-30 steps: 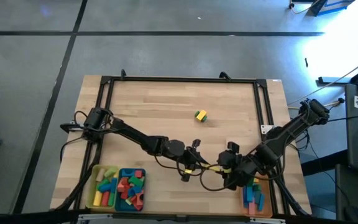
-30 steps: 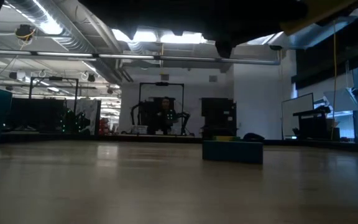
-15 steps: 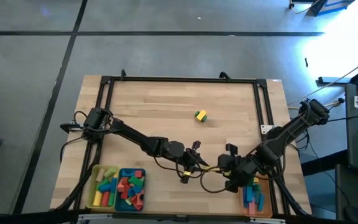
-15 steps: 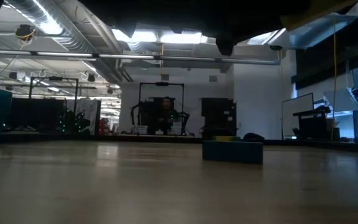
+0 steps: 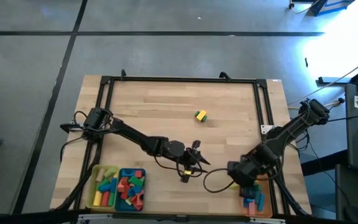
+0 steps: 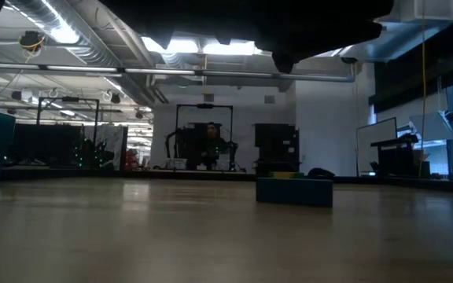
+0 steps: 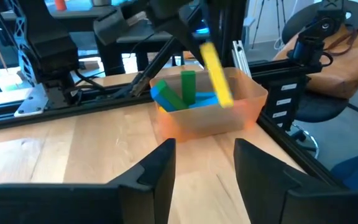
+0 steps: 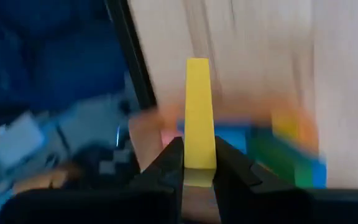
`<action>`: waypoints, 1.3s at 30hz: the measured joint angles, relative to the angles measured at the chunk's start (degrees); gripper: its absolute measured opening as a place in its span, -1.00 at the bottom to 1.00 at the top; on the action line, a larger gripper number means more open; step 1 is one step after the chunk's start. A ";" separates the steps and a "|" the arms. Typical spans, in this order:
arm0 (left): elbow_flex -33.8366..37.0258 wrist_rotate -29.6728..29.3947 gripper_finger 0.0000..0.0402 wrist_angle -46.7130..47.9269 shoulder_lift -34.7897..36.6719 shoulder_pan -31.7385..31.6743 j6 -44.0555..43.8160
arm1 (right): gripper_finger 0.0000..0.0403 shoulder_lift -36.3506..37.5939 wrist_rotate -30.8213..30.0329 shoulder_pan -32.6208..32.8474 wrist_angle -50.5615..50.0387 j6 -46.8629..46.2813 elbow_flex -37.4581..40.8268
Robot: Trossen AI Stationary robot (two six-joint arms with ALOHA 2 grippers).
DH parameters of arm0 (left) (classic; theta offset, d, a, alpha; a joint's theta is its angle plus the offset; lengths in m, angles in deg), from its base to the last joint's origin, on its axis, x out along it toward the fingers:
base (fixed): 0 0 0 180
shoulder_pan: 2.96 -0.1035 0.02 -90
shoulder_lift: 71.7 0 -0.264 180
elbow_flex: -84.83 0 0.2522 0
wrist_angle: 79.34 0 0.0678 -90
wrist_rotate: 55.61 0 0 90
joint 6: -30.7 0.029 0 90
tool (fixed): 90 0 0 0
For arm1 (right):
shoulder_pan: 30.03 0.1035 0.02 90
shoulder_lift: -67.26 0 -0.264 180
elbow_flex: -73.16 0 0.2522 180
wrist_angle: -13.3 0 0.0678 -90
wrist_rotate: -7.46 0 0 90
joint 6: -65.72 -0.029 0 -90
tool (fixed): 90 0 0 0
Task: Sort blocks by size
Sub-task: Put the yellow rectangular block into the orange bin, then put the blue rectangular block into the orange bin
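Yellow block point(image 8: 197, 112) lengthwise out from right pincer point(image 8: 199, 163).

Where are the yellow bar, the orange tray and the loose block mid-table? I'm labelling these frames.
yellow bar point(image 8: 197, 112), right wrist view, its middle.
orange tray point(image 7: 244, 118), left wrist view, its front wall.
loose block point(image 5: 201, 116), high view, its top.

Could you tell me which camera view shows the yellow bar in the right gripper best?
The right wrist view: the yellow bar stands clamped between the right gripper's fingers. The left wrist view shows it hanging above the orange tray. The high and low views hide it.
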 joint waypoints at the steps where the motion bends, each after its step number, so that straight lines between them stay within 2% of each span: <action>1: 0.00 0.00 -0.29 0.08 0.00 0.00 0.00 | -0.71 0.00 2.66 0.04 -2.10 -0.61 0.00; 4: 0.00 0.00 -0.29 0.87 0.00 0.04 0.00 | -0.68 0.00 7.32 1.59 -8.76 -3.17 0.00; 9: 0.00 -0.04 -0.29 3.13 0.00 0.00 -0.01 | -0.64 0.00 7.71 5.16 -15.87 -6.28 0.00; 18: 0.00 -0.58 -0.29 9.18 -0.02 0.00 4.10 | -0.62 0.00 5.23 7.13 -14.24 -7.98 0.00; 23: 0.00 -5.80 -0.29 12.78 -0.02 -0.42 6.84 | -0.62 0.00 3.28 7.08 -14.27 -8.02 0.00; 26: 0.00 -6.73 -0.29 15.60 -0.02 -1.59 6.82 | -0.60 0.00 2.43 7.08 -14.30 -8.43 0.00; 33: 0.00 -6.75 -0.29 22.64 -0.02 -4.00 5.03 | -0.30 0.00 2.15 7.08 -14.54 -12.07 0.00; 39: 0.02 -6.70 -0.29 26.27 -0.02 -4.80 5.31 | -0.12 0.00 -1.14 7.08 -14.50 -12.11 -0.02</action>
